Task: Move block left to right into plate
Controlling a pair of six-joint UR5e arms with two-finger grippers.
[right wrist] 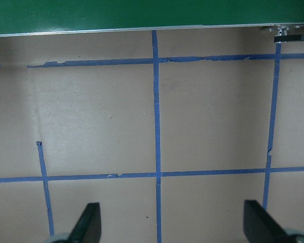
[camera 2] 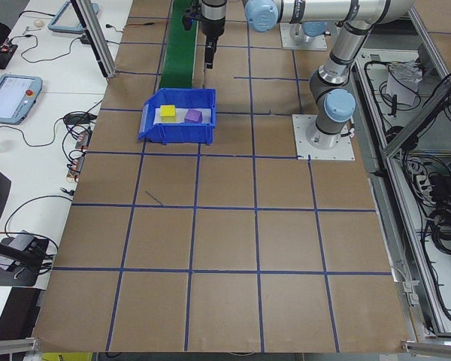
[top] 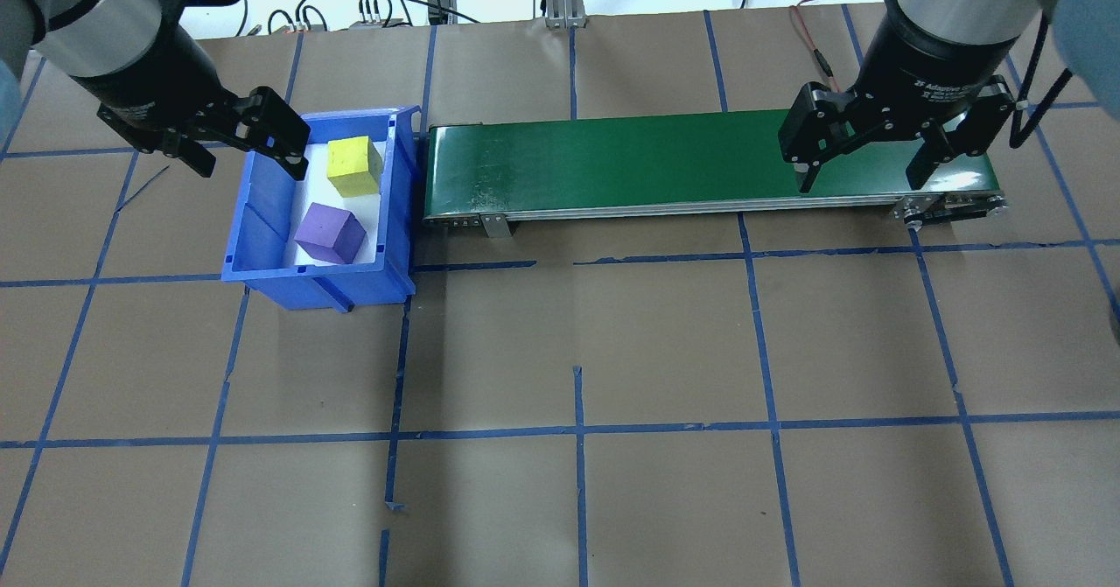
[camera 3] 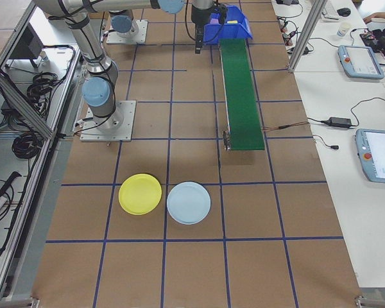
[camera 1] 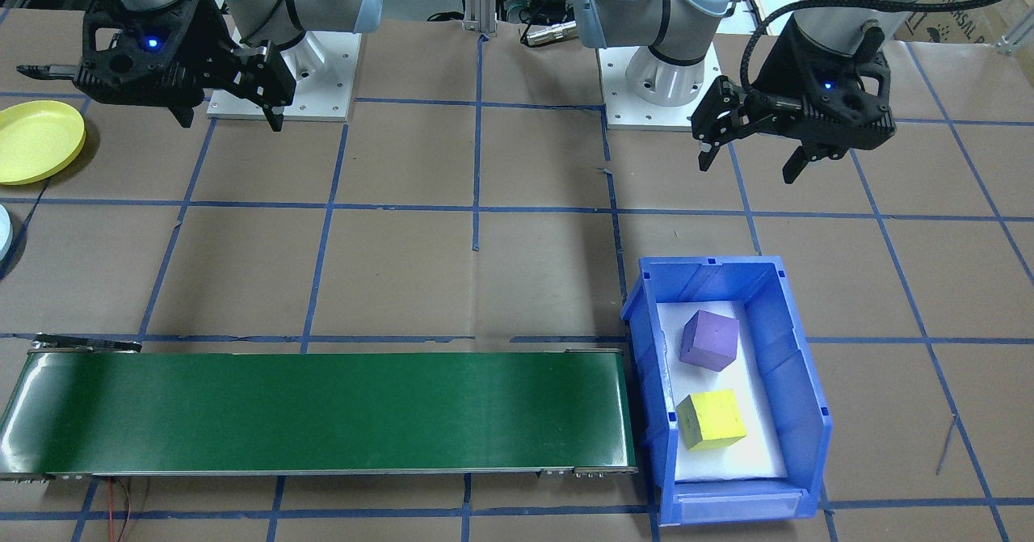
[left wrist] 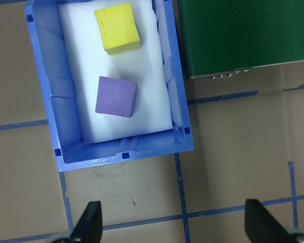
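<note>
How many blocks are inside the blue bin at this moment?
2. The purple block lies in the blue bin toward the robot; the yellow block lies beside it, farther from the robot. None seems hidden.

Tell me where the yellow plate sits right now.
In the exterior right view, the yellow plate lies on the table beside a light blue plate, past the green conveyor's end, on the robot's right.

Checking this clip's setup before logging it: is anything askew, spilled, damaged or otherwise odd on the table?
Nothing serious. The purple block and yellow block sit slightly rotated inside the blue bin, neither spilled. The blue tape grid is frayed and torn in spots. The conveyor belt is bare, and the yellow plate lies flat.
</note>
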